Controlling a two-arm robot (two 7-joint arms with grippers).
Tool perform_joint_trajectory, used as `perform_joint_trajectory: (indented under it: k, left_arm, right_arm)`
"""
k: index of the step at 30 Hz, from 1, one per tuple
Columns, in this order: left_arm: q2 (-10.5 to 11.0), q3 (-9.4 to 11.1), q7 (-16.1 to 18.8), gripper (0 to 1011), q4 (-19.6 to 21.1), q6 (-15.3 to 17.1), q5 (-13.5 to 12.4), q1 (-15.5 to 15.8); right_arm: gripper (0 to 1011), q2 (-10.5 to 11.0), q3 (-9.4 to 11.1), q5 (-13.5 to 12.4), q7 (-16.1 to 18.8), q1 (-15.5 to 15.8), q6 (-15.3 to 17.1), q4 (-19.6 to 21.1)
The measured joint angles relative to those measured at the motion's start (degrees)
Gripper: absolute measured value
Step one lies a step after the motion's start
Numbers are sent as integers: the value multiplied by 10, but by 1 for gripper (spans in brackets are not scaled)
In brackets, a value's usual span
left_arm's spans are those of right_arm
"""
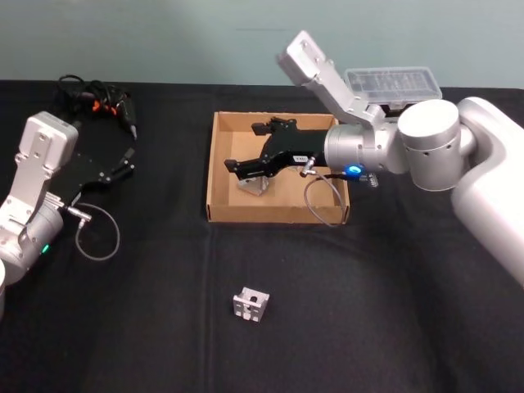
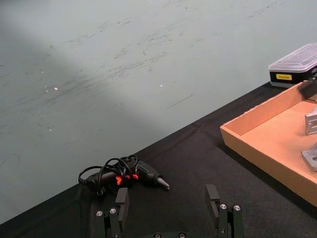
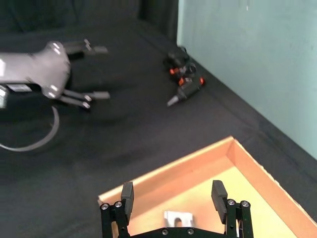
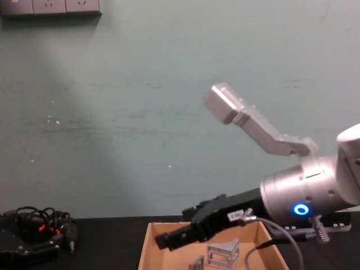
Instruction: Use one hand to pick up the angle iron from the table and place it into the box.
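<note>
The right claw (image 1: 242,147) is held open and empty over the box (image 1: 270,214), seemingly to leave the two angle irons (image 1: 254,187) lying inside, while a third angle iron (image 1: 251,304) is seen on the table (image 1: 385,319) and the left claw (image 1: 124,164) is parked open.

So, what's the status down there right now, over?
Right hand open over the box. Two angle irons inside, third angle iron on the table. Left hand open, parked left. Nothing in the way.

Two angle irons in the box (image 1: 270,214), right gripper (image 1: 243,147) above the box, third angle iron (image 1: 251,304) on the table (image 1: 368,311) before the box
</note>
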State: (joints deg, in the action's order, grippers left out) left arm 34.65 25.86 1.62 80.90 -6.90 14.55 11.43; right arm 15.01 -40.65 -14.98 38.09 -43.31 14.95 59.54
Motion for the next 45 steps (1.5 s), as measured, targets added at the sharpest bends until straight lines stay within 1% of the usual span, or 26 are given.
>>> perform_joint_trajectory:
  k: [2,3,4,6,7,8,9,11,12,14,15,18,19,22,23,25,28,29,32,34,37,40,41,45]
  left_arm:
    - [0,0,0,1011,0,0,0,0]
    - [0,0,0,1011,0,0,0,0]
    - [0,0,0,1011,0,0,0,0]
    - [0,0,0,1011,0,0,0,0]
    - [0,0,0,1011,0,0,0,0]
    - [0,0,0,1011,0,0,0,0]
    - [0,0,0,1011,0,0,0,0]
    - [0,0,0,1011,0,0,0,0]
    - [0,0,0,1011,0,0,0,0]
    - [0,0,0,1011,0,0,0,0]
    - [0,0,0,1011,0,0,0,0]
    - [0,0,0,1011,0,0,0,0]
    - [0,0,0,1011,0,0,0,0]
    - [0,0,0,1011,0,0,0,0]
    - [0,0,0,1011,0,0,0,0]
    - [0,0,0,1011,0,0,0,0]
    - [0,0,0,1011,0,0,0,0]
    - [0,0,0,1011,0,0,0,0]
    - [0,0,0,1011,0,0,0,0]
    - [0,0,0,1011,0,0,0,0]
    - [0,0,0,1011,0,0,0,0]
    - [0,0,0,1011,0,0,0,0]
    - [0,0,0,1011,0,0,0,0]
    - [0,0,0,1011,0,0,0,0]
  right_arm:
    - [1000,16,15,-16,5,20,-2,41]
    - [1000,16,15,-16,5,20,-2,41]
    - [1000,28,22,-24,7,33,-2,66]
    - [1000,40,27,-33,9,45,-3,89]
    - [1000,53,31,-41,12,57,-3,112]
    - [1000,59,33,-44,13,63,-3,122]
    - [1000,70,35,-49,16,73,-4,139]
    - [1000,84,36,-55,20,83,-6,156]
    - [1000,96,37,-62,27,92,-11,169]
    - [1000,107,37,-67,37,99,-16,179]
    - [1000,119,37,-73,49,105,-23,186]
    - [1000,134,34,-82,71,110,-34,193]
    - [1000,143,31,-87,88,112,-43,194]
    - [1000,156,25,-93,113,112,-55,195]
    - [1000,165,20,-97,134,112,-67,196]
    - [1000,171,16,-100,151,112,-77,197]
    - [1000,186,4,-109,196,109,-99,194]
    - [1000,188,1,-110,203,107,-104,192]
    - [1000,193,-8,-114,229,102,-118,184]
    - [1000,194,-13,-116,239,99,-123,179]
    - [1000,194,-26,-115,259,91,-137,165]
    - [1000,191,-35,-112,268,86,-146,158]
    - [1000,189,-42,-109,273,83,-151,154]
    - [1000,185,-54,-103,281,79,-157,150]
